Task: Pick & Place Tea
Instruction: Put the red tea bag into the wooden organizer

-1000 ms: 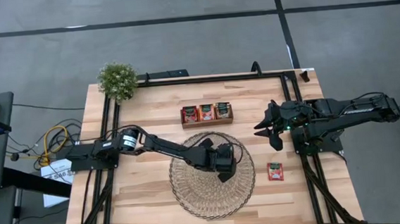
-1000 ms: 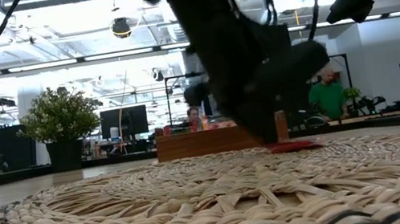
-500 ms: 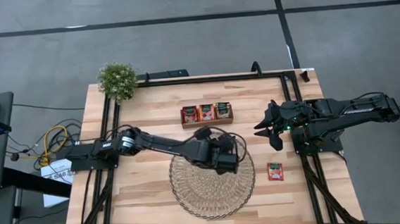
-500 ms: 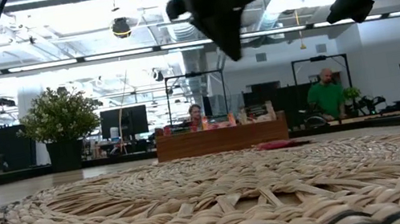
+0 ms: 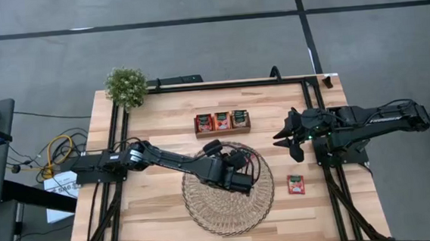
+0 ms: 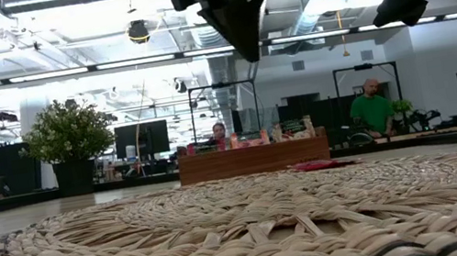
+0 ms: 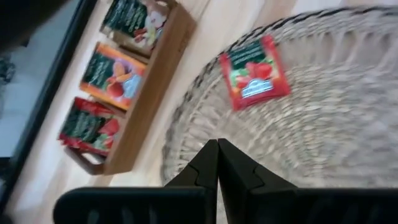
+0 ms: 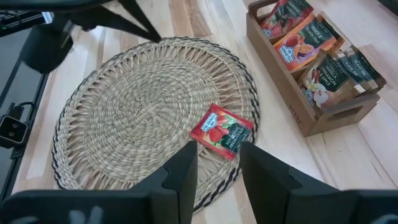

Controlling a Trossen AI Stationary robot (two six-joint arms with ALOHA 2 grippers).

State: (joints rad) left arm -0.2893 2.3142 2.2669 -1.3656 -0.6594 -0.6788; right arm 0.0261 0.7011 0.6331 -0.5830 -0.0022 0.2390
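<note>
One red sachet [image 7: 255, 73] lies flat on the far part of the round woven mat [image 5: 214, 212]; it also shows in the right wrist view [image 8: 222, 132] and as a thin red strip in the low view [image 6: 317, 165]. My left gripper [image 7: 217, 144] hangs shut above the mat [image 5: 239, 170], short of that sachet and clear of it. A second red sachet [image 5: 296, 184] lies flat on the table right of the mat. My right gripper [image 8: 217, 149] waits open in the air at the table's right side [image 5: 288, 138].
The brown wooden tray [image 5: 221, 121] stands beyond the mat, with upright sachets in its three compartments [image 7: 112, 74]. A potted plant [image 5: 126, 86] sits at the far left corner. Black frame rails run along the table's sides. People show in the room behind [image 6: 374, 108].
My left gripper was down at the red sachet on the mat's far part. It has since risen well above the mat and drawn back a little to the left. The sachet stays flat on the mat where it was.
</note>
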